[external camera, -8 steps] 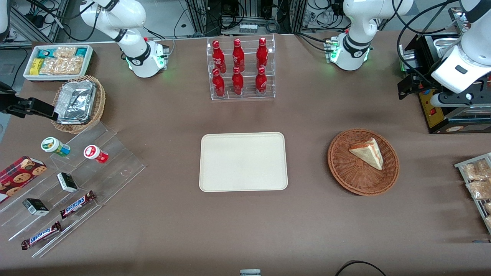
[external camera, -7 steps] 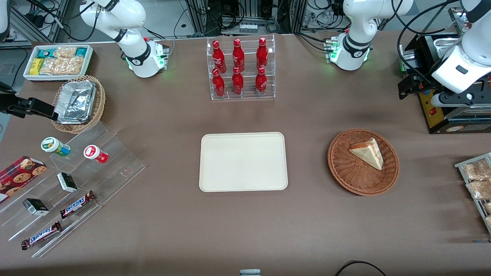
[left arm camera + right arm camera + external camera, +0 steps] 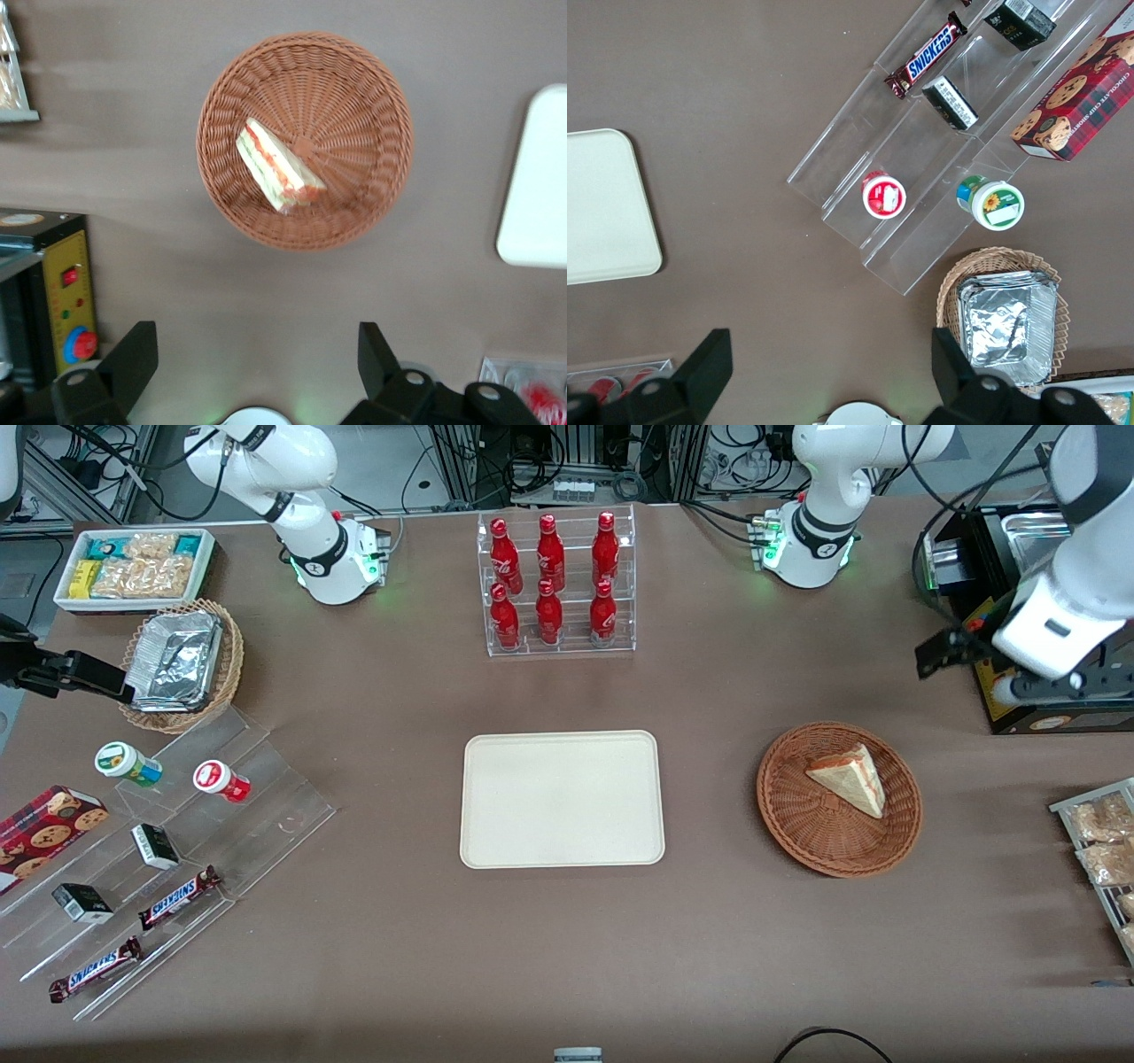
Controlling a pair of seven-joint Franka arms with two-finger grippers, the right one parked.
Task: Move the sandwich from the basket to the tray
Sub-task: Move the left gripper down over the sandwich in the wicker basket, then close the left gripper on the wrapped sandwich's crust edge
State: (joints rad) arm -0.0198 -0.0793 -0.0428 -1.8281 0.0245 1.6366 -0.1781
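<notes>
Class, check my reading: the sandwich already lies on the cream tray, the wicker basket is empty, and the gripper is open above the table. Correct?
Not quite. The sandwich lies in the basket, and the tray holds nothing, as the front view shows. The gripper is indeed open above the table, not yet over the basket.

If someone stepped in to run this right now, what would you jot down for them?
Tool: open, holding nothing, high above the table near the black box at the working arm's end, looking down on the basket.
Sandwich: lying in the basket, untouched.
Tray: bare, mid-table, beside the basket toward the parked arm's end.
Done: nothing yet.
Left: come down over the basket, grip the sandwich, lift it, carry it to the tray, set it down, let go.
</notes>
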